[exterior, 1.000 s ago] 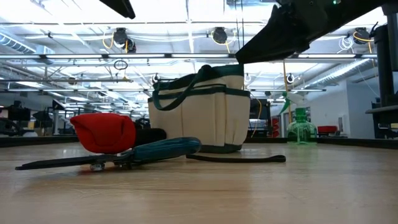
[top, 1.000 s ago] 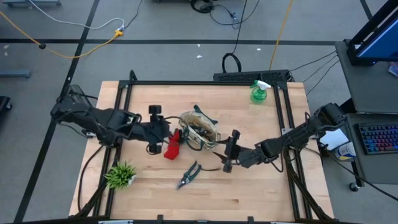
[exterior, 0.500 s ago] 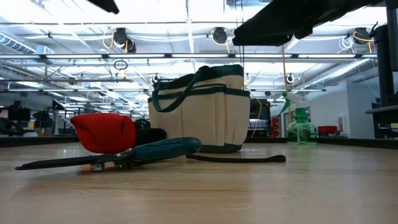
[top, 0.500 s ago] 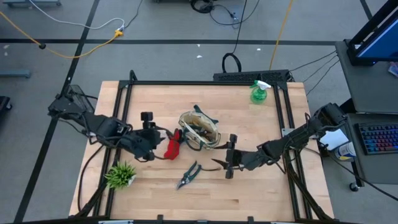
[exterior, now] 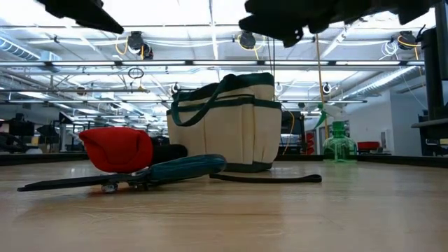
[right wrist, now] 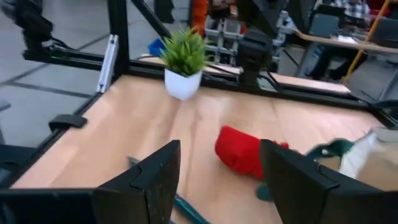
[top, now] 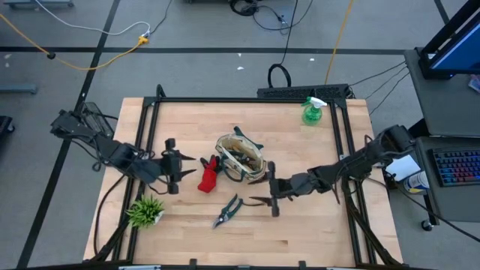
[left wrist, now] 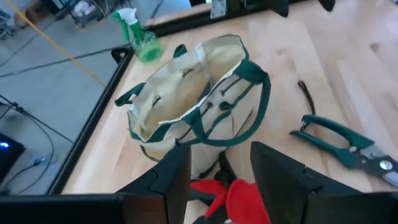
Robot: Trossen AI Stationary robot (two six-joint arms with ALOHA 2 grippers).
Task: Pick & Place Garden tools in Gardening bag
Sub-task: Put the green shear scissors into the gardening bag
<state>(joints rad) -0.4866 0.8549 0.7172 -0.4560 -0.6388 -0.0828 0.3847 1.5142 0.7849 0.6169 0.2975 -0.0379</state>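
Gardening bag point(top: 241, 158) sits mid-table; red glove point(top: 208, 174) just left of it, pruning shears point(top: 226, 211) in front, spray bottle point(top: 312, 110) well behind-right. Left gripper point(top: 171, 166) left of glove and right gripper point(top: 271, 198) front-right of bag, both part open, empty. Risk: a low approach could nudge the glove under the bag or tip the soft bag.

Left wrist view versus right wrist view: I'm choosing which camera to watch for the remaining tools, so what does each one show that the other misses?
Only the left wrist view shows the green spray bottle and the open top of the gardening bag; both show the pruning shears lying on the table beside it. Only the right wrist view shows the potted green plant and the left arm behind it. Both show the red glove, each framed by that arm's own open end effector fingers; the bag appears only as an edge in the right wrist view.
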